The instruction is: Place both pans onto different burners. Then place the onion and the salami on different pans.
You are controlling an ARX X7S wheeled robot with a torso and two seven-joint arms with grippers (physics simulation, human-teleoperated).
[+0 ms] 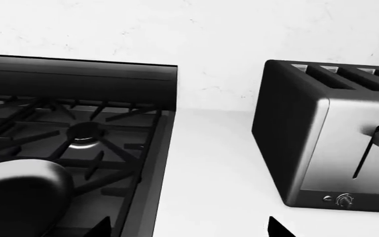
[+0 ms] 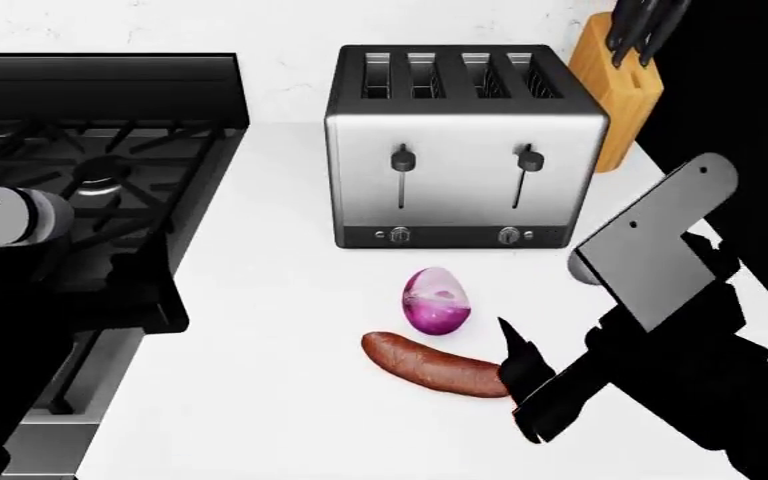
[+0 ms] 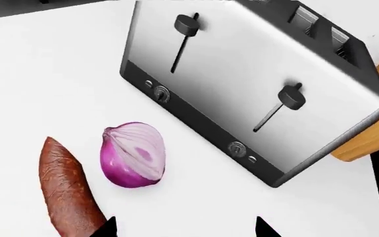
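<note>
My right gripper point(image 2: 511, 372) hangs spread over the reddish-brown curved salami point(image 2: 435, 364), ready to pinch it; the purple peeled onion point(image 2: 435, 299) lies just beside on the white surface point(image 2: 277, 380). Left gripper: cannot tell.

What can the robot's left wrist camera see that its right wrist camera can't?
Only the left wrist view shows the stove: a burner under the black grates, and the rim of a pan sitting on it. Only the right wrist view shows the purple onion, the salami lying beside it, and a corner of the wooden knife block. Both show the silver toaster and the white counter.
</note>
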